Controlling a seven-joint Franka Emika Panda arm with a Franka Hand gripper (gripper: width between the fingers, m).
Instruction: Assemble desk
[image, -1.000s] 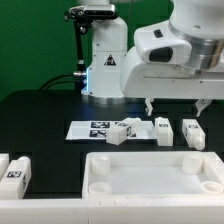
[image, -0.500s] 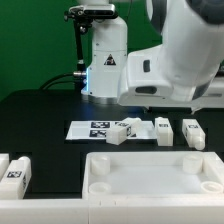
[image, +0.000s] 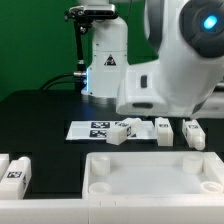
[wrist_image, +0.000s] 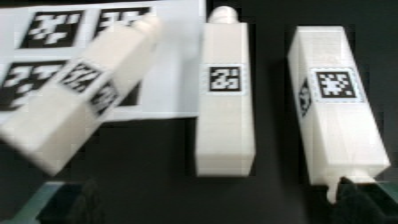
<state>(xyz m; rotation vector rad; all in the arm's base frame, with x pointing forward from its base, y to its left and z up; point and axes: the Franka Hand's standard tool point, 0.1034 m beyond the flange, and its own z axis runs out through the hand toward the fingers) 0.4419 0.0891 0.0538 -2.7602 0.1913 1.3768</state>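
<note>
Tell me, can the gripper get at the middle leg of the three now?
Probably yes: no other part touches or covers the middle leg, and the open gripper hovers above it.

A black table (image: 35, 115) fills the scene beneath even, bright light, with a bright green wall (image: 30, 40) rising at the far side.
</note>
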